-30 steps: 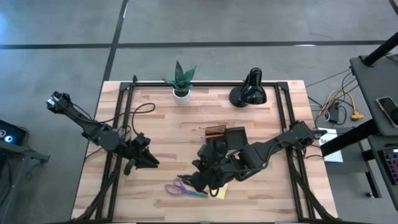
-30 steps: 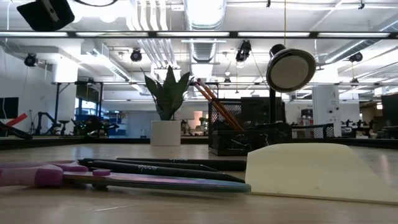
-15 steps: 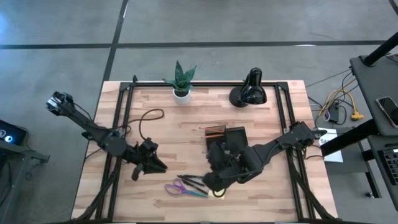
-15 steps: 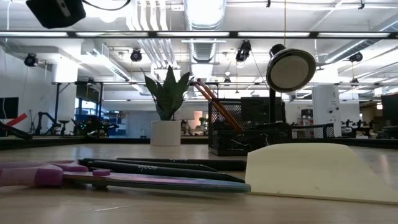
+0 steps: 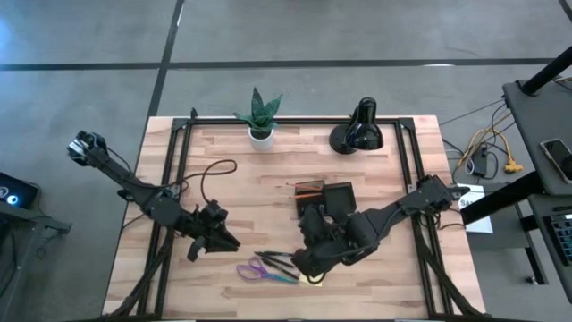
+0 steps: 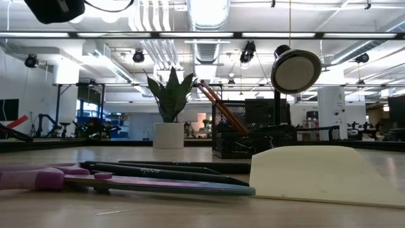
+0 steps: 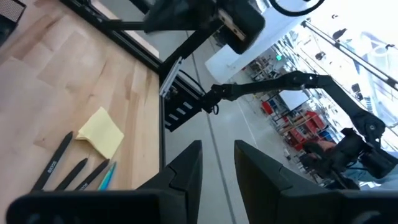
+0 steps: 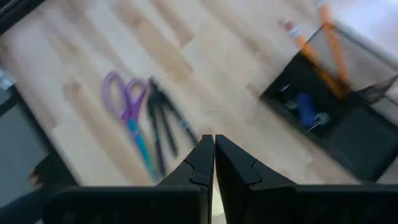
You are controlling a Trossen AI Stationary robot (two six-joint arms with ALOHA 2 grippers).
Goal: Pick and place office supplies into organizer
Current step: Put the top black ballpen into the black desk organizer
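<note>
In the high view, left to right: the left gripper (image 5: 217, 240) hovers at lower left over bare table (image 5: 241, 192), fingers slightly parted, pinching nothing. Lower centre lies one pair of purple scissors (image 5: 261, 272), with three black pens (image 8: 163, 124) beside it, and one yellow sticky pad (image 7: 101, 131) mostly hidden under the right gripper (image 5: 304, 261), whose fingers are pressed together and empty. The organizer (image 5: 323, 197) sits mid-frame, two orange pencils (image 8: 318, 56) inside. Plant (image 5: 260, 116) and lamp (image 5: 357, 128) stand along the top edge. Only the right wrist view shows the blue item (image 8: 305, 107) in the organizer
</note>
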